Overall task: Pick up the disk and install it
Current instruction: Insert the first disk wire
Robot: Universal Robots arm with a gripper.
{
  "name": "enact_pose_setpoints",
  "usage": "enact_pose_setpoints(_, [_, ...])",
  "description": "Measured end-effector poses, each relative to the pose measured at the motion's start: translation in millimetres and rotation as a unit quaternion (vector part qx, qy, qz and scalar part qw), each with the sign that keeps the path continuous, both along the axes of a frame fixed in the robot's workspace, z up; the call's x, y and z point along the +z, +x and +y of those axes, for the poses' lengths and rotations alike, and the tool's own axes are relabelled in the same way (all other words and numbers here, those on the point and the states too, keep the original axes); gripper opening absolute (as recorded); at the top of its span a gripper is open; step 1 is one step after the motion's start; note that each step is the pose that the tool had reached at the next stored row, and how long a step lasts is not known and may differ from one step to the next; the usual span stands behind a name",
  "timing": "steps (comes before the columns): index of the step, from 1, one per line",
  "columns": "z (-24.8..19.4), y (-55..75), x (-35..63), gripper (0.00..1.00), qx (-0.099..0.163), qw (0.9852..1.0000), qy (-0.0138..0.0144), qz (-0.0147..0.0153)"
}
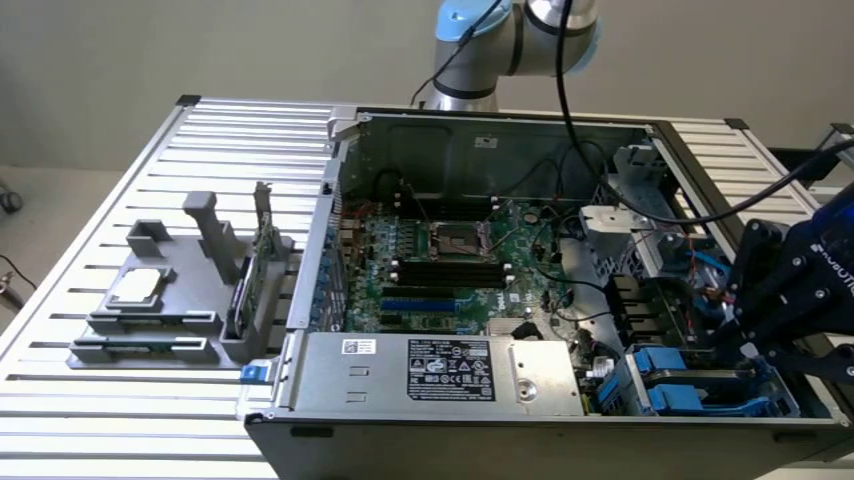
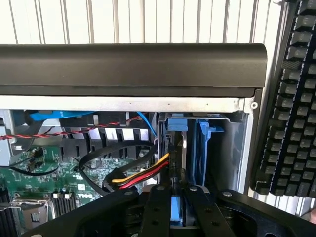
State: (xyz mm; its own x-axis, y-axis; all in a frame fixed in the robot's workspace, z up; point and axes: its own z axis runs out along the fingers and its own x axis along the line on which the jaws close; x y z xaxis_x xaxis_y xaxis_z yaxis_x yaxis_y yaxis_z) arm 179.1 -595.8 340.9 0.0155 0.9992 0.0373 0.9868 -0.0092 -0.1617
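Wrist view: end effector clenched on the disk, poised at drive bay; installing step, needs straight seating.

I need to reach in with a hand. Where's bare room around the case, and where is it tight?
Free: slatted table behind the grey parts stand, and its front strip left of the case in the exterior view. Crowded: the drive-bay corner, where the gripper sits among blue carriers and cables; a keyboard borders that side.
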Motion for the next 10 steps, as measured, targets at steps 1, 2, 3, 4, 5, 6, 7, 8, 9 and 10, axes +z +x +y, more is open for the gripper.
enact_pose_setpoints(1, [0.0, 0.2, -0.2, 0.17, -0.001, 1.0000, -0.0015, 0.0012])
enact_pose_setpoints(2, [0.1, 0.4, -0.3, 0.17, -0.003, 1.0000, -0.0032, 0.0026])
enact_pose_setpoints(3, [0.3, 0.6, -0.2, 0.17, -0.004, 1.0000, -0.0046, 0.0043])
enact_pose_setpoints(4, [0.6, 0.8, -0.2, 0.17, -0.004, 1.0000, -0.0057, 0.0062])
enact_pose_setpoints(5, [1.2, 1.1, -0.2, 0.17, -0.005, 0.9999, -0.0064, 0.0080])
enact_pose_setpoints(6, [2.2, 1.3, -0.1, 0.17, -0.005, 0.9999, -0.0071, 0.0096])
enact_pose_setpoints(7, [3.5, 1.7, -0.2, 0.17, -0.005, 0.9999, -0.0078, 0.0113])
enact_pose_setpoints(8, [4.8, 2.1, -0.2, 0.17, -0.005, 0.9999, -0.0085, 0.0129])
enact_pose_setpoints(9, [5.9, 2.6, -0.2, 0.17, -0.005, 0.9998, -0.0092, 0.0146])
enact_pose_setpoints(10, [6.6, 3.3, -0.2, 0.17, -0.005, 0.9998, -0.0100, 0.0165])
